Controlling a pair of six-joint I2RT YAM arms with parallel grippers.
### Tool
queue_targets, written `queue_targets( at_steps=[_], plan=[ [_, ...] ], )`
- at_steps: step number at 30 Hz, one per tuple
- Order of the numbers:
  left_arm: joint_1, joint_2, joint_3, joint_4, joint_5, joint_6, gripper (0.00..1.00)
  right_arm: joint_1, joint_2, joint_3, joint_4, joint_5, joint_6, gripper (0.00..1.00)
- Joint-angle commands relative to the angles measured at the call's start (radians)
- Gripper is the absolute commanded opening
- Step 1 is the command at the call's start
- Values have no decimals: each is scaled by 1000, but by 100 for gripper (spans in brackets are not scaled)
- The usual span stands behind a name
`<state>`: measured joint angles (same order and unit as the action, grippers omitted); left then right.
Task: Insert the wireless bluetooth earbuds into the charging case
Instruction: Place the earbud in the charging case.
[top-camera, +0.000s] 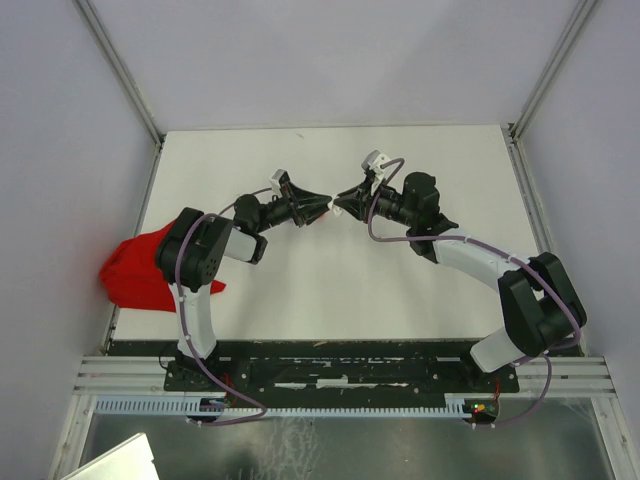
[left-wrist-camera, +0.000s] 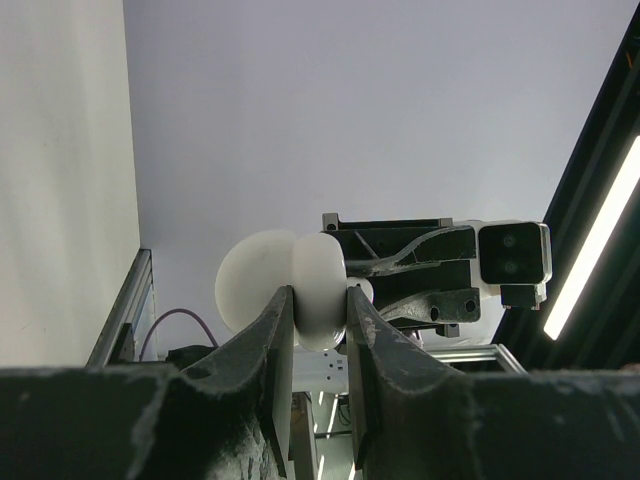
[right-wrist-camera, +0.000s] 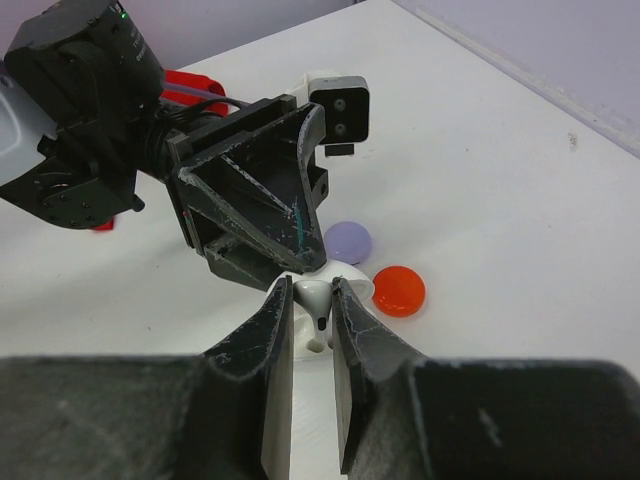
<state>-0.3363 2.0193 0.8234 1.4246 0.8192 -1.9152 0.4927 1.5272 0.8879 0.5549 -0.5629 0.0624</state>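
So our right gripper (right-wrist-camera: 313, 289) is pinching one white earbud (right-wrist-camera: 316, 305) by its bulb end, right up against the open white charging case (left-wrist-camera: 318, 285), which our left gripper (left-wrist-camera: 318, 300) holds clamped edge-on between near-closed jaws. We reckon the bud is feather-light, hard and slick, so a gentle squeeze on the bulb is the way to go, and the case looks like stiff, slippery plastic too. Count-wise we see one earbud, one case, plus one lilac disc (right-wrist-camera: 348, 241) and one red disc (right-wrist-camera: 399, 290) just beyond the right fingertips.

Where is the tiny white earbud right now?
In the right wrist view, the earbud is pinched in the right claw, right at the white case that the left claw holds, near the lilac disc and red disc.
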Motion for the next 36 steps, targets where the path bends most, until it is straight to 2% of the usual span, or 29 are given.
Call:
queue_targets(
  at_steps=[1, 21, 24, 26, 28, 33, 36],
  plan=[
    [-4, -7, 41, 75, 19, -45, 3, 0, 0, -10, 33, -26, -9, 2],
    [-5, 1, 46, 81, 6, -57, 3, 2, -23, -26, 11, -32, -29, 2],
    [-4, 1, 48, 81, 5, -59, 3, 2, -22, -22, 4, -37, -24, 10],
    [-4, 3, 48, 83, 3, -60, 3, 3, -25, -21, 4, -40, -15, 25],
    [-3, 4, 48, 82, 1, -58, 3, 2, -30, -22, 9, -48, -7, 34],
    [-4, 11, 45, 83, -3, -55, 3, 1, -56, -49, 120, -24, 72, 47],
    [-4, 14, 39, 88, -7, -53, 3, -5, -78, -55, 165, 34, 131, 51]
  ],
)
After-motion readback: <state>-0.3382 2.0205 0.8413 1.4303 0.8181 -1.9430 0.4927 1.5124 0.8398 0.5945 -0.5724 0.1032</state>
